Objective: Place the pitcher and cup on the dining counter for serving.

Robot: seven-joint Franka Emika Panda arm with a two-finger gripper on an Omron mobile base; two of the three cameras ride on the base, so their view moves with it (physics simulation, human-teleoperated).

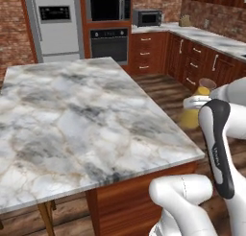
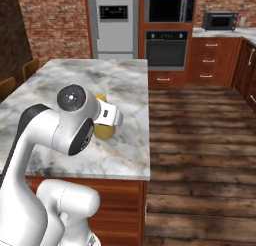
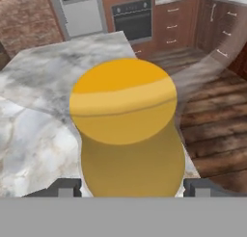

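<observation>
Hand view: pitcher (image 3: 128, 135) between fingers (image 3: 65, 188), spread wide, clamped on its body.

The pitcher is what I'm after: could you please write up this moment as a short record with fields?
pitcher: mustard-yellow pitcher, upright between the jaws, its body bulging past them
gripper: gripper, fingers at either side of the pitcher, jaws wide
contact: cannot tell whether the fingers press the pitcher
height: cannot tell whether the pitcher is lifted or resting
position: near the right edge of the dining counter; the views disagree on whether it is over the marble top or just beside it
background: wall oven
</observation>
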